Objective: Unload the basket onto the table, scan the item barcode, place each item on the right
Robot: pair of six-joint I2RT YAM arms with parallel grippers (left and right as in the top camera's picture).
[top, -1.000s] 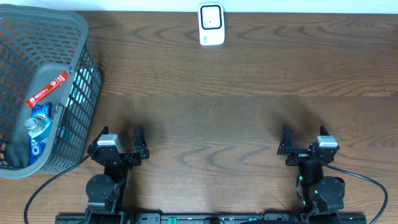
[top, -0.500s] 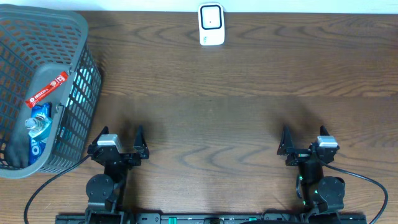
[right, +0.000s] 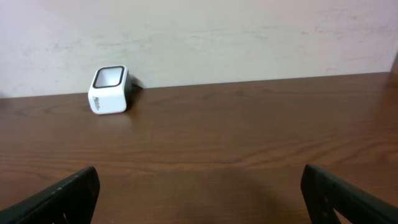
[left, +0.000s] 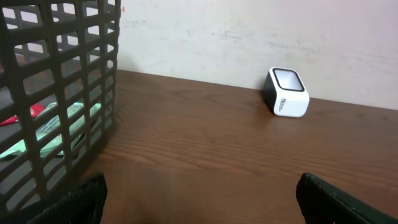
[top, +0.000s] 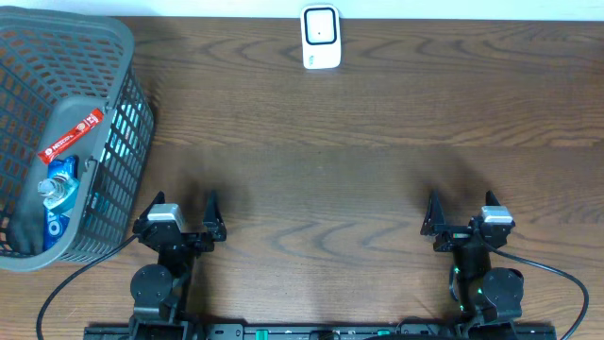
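The white barcode scanner point(top: 320, 38) stands at the table's far edge near the middle, also seen in the left wrist view point(left: 287, 93) and the right wrist view point(right: 109, 89). Items lie in the grey basket point(top: 130, 132) at the left: a red packet point(top: 71, 136) and a blue package point(top: 58, 194) with a bottle cap beside it. My left gripper point(top: 181, 204) hovers open near the front edge, just right of the basket, with nothing between its fingers point(left: 87, 196). My right gripper point(top: 461, 202) is open and empty at the front right, fingers point(right: 74, 193) spread wide.
The basket's lattice wall point(left: 62, 81) fills the left of the left wrist view, with a red packet point(left: 15, 118) and something green point(left: 56, 127) showing through it. A pale wall point(right: 249, 31) rises behind the scanner. Bare brown wood point(top: 321, 170) spans between the grippers and the scanner.
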